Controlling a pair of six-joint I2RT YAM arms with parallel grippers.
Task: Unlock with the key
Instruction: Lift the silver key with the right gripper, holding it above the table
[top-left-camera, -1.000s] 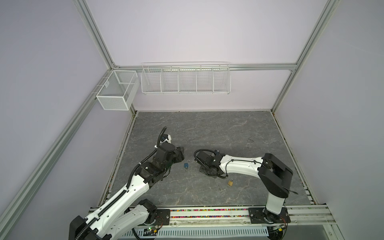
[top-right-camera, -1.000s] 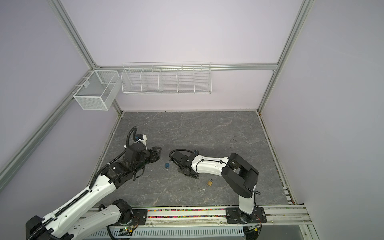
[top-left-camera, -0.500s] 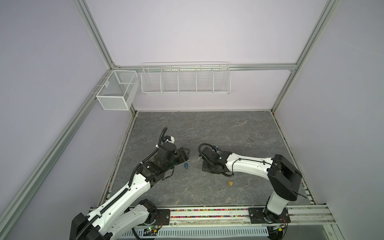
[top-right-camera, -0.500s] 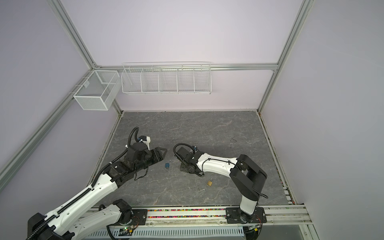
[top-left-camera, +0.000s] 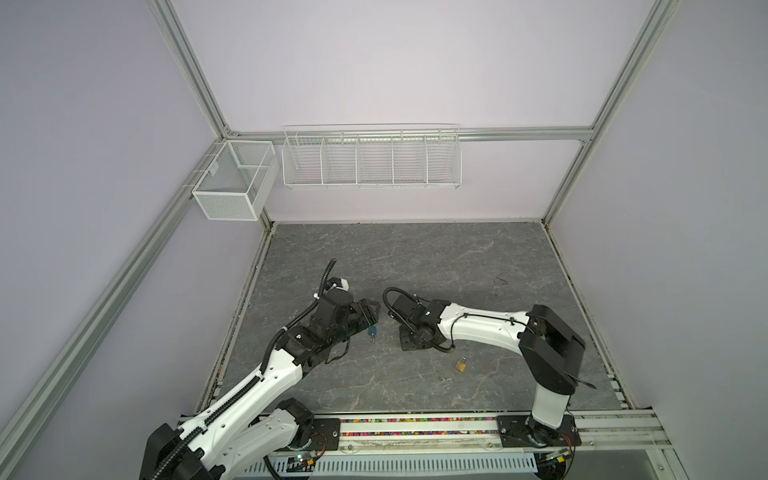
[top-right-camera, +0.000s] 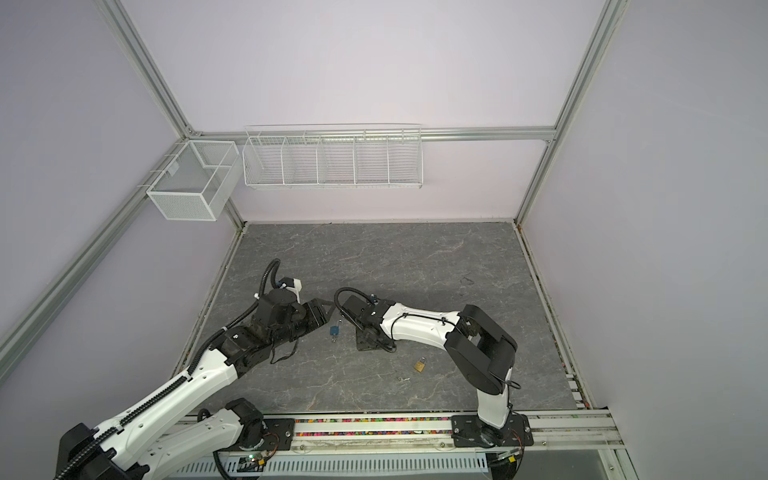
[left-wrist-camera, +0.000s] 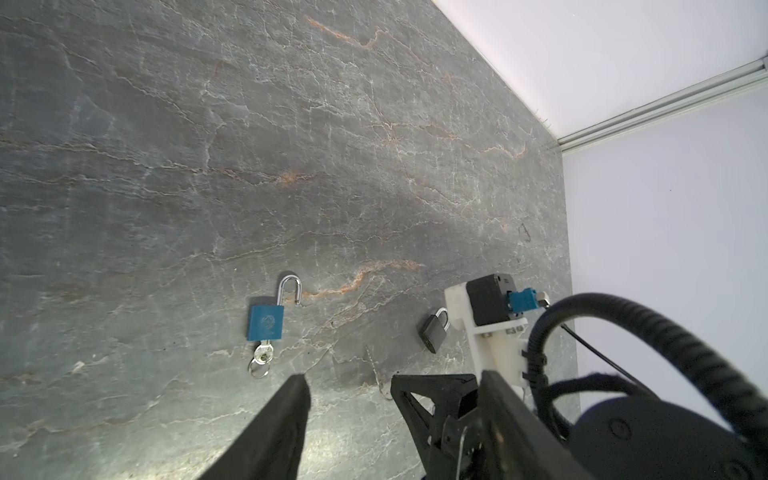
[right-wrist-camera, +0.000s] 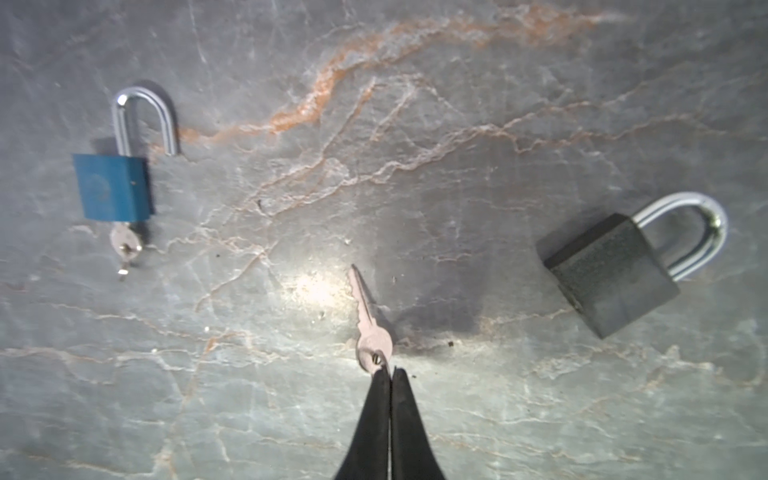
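Table (top-left-camera: 415, 257) in both top views carries the blue padlock (top-left-camera: 372, 331) between the arms. Left wrist view: left claw (left-wrist-camera: 347, 378) is open near it, key (left-wrist-camera: 262, 353) inserted, shackle (left-wrist-camera: 289, 286) open. Right wrist view: right claw (right-wrist-camera: 390, 374) is closed, tips touching a loose key (right-wrist-camera: 370, 320).

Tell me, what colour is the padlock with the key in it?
The padlock body is blue; the left wrist view shows it best.

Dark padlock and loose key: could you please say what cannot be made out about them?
Right wrist view: whether the shut right claw grips the key; its tips cover the bow's edge.
Left wrist view: dark padlock partly behind camera mount.
Both top views: dark padlock hidden under right arm.
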